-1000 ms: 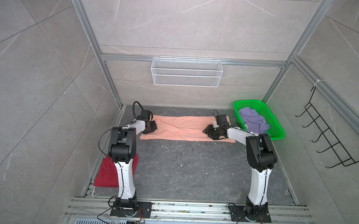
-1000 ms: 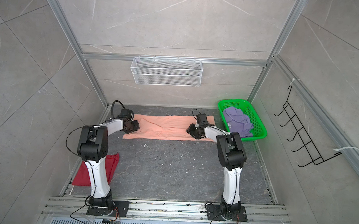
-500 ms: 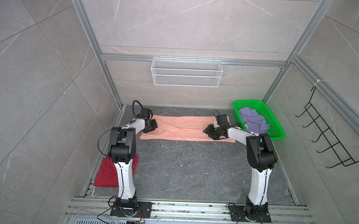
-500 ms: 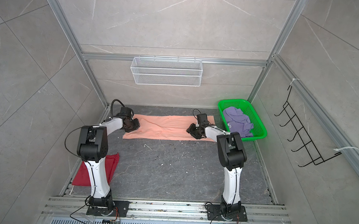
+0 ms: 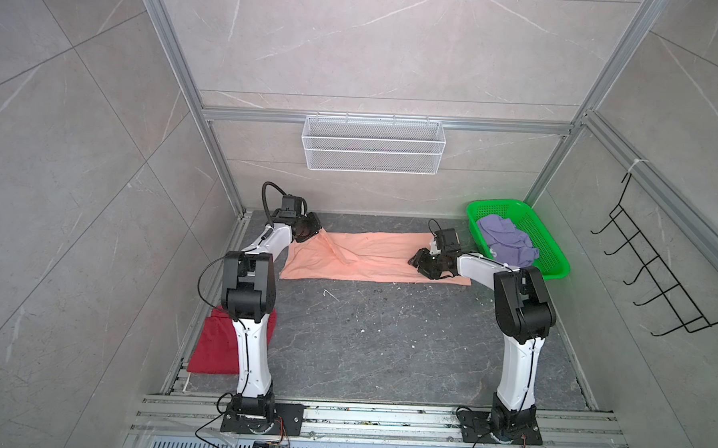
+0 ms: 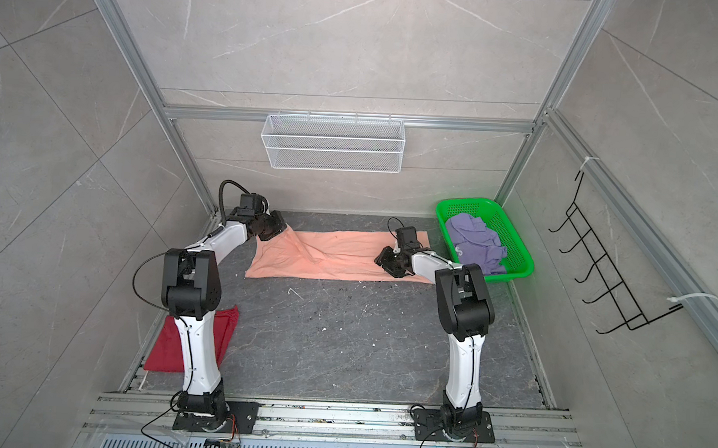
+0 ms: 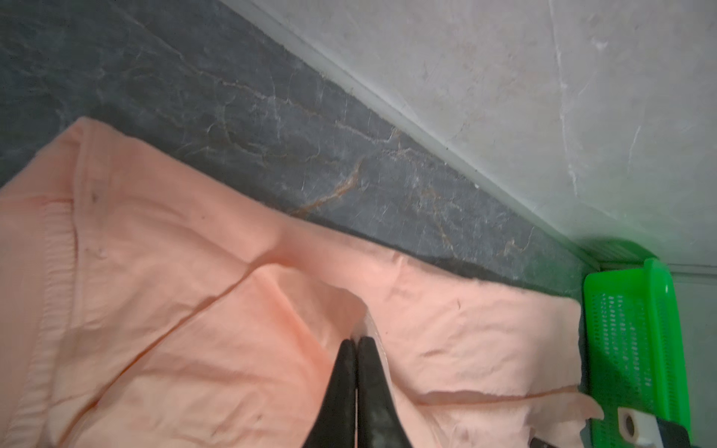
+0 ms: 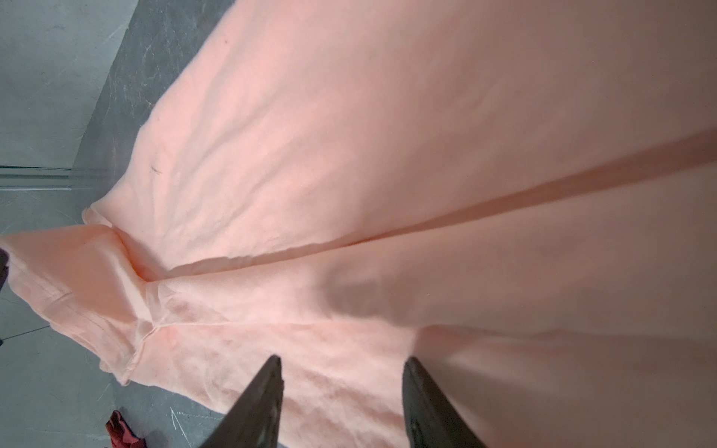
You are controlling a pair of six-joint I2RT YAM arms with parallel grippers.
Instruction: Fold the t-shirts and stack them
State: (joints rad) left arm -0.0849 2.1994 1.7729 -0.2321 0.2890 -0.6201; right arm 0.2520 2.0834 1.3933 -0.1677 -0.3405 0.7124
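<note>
We see the left gripper (image 7: 356,343) pinching the rumpled peach t-shirt (image 5: 372,254); the right gripper (image 8: 341,360) spread over it, green perforated basket (image 7: 636,341) nearby.

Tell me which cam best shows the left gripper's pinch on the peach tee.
Left wrist: left gripper shut on a fold of the peach tee. Both top views show only cloth tented at it; right wrist shows just cloth.
</note>
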